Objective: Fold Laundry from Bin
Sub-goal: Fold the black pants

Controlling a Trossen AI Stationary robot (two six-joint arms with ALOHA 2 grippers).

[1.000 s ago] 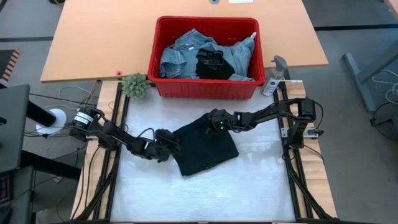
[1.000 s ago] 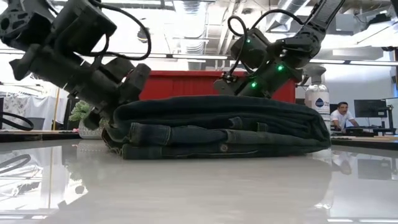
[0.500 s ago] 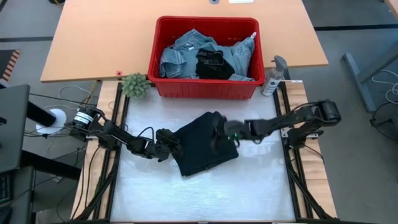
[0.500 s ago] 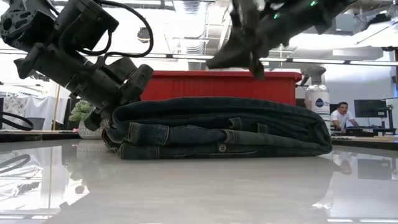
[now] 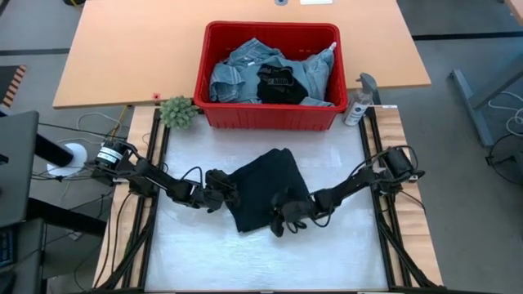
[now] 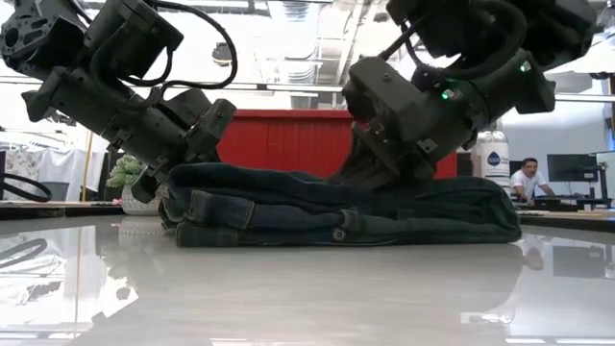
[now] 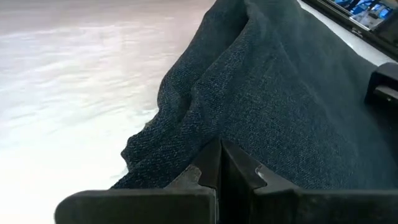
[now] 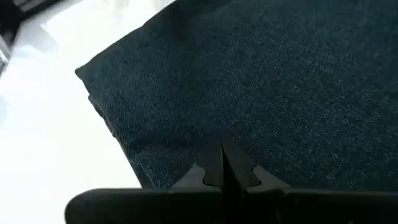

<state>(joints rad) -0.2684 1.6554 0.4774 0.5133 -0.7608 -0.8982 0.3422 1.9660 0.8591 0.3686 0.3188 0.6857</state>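
A dark folded garment (image 5: 263,184) of the laundry lies flat on the white table, between my two arms. My left gripper (image 5: 223,194) is shut at the garment's left edge. My right gripper (image 5: 282,219) is shut on the garment's top near its near edge. The red bin (image 5: 270,118) stands at the far side, holding light blue denim pieces (image 5: 237,73) and a black garment (image 5: 282,82). My left gripper presses its shut fingertips (image 7: 221,163) against the garment's left edge (image 7: 186,140), slanting down from the table's left. I see no cloth between the fingers. The garment lies flat on the table. My right gripper presses its shut fingertips (image 8: 222,160) down on the garment's top layer (image 8: 249,112), near its near edge. It slants down from the table's right. In the low view the stack (image 6: 384,187) is dented under it.
A small green plant (image 5: 178,112) stands left of the bin and a spray bottle (image 5: 358,102) right of it. Bare white table surface (image 5: 270,261) lies toward the near edge. A person (image 6: 527,181) shows in the room far behind.
My right gripper has swung from the garment's far right part toward the table's near edge and come down onto the garment's top, which is pressed flatter there now. The garment has otherwise stayed in place.
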